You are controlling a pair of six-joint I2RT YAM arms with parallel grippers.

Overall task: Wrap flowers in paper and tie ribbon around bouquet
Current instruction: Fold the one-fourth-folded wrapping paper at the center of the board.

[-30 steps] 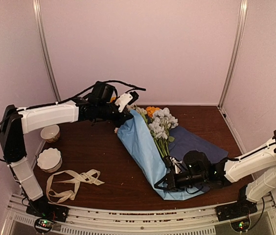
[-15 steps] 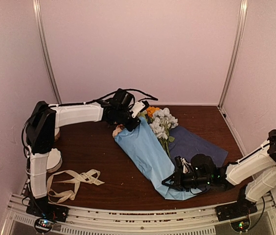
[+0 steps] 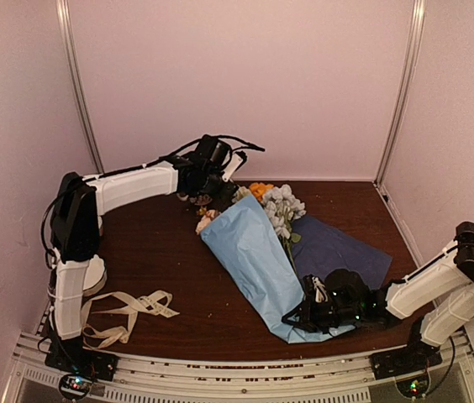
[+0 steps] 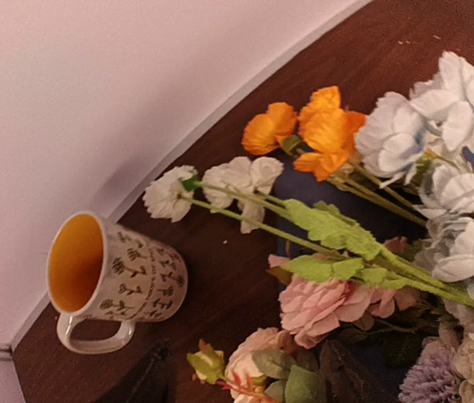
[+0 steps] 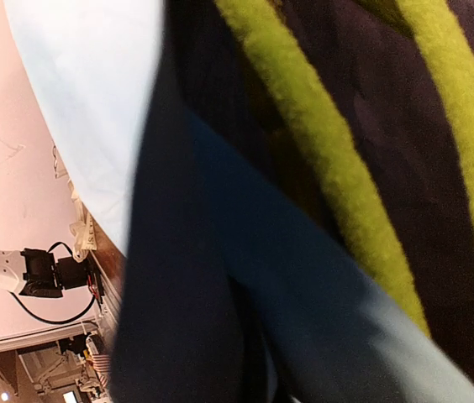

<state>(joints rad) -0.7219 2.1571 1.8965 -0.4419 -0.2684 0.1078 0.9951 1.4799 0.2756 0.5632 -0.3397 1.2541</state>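
The light blue paper [image 3: 254, 252] lies folded over the flowers [image 3: 277, 206], its navy side [image 3: 338, 248] spread to the right. White, orange and pink blooms [image 4: 338, 277] stick out at the top end. My left gripper [image 3: 208, 191] hovers over the blooms near the back wall. It is open, with its dark fingertips [image 4: 149, 382] apart and holding nothing. My right gripper [image 3: 297, 317] is shut on the paper's lower tip. Close up, that wrist view shows navy paper [image 5: 220, 294] and green stems [image 5: 321, 126]. The cream ribbon [image 3: 123, 311] lies looped at the front left.
A patterned mug [image 4: 111, 277] with a yellow inside stands upright by the back wall, left of the blooms. A white scalloped bowl [image 3: 94, 270] sits at the left, partly behind the left arm. Pink walls close in the brown table [image 3: 161, 252].
My left gripper let go of the paper's upper edge, opened and drew back toward the rear wall. The blue flap now rests over the flowers. The right gripper stayed at the lower tip.
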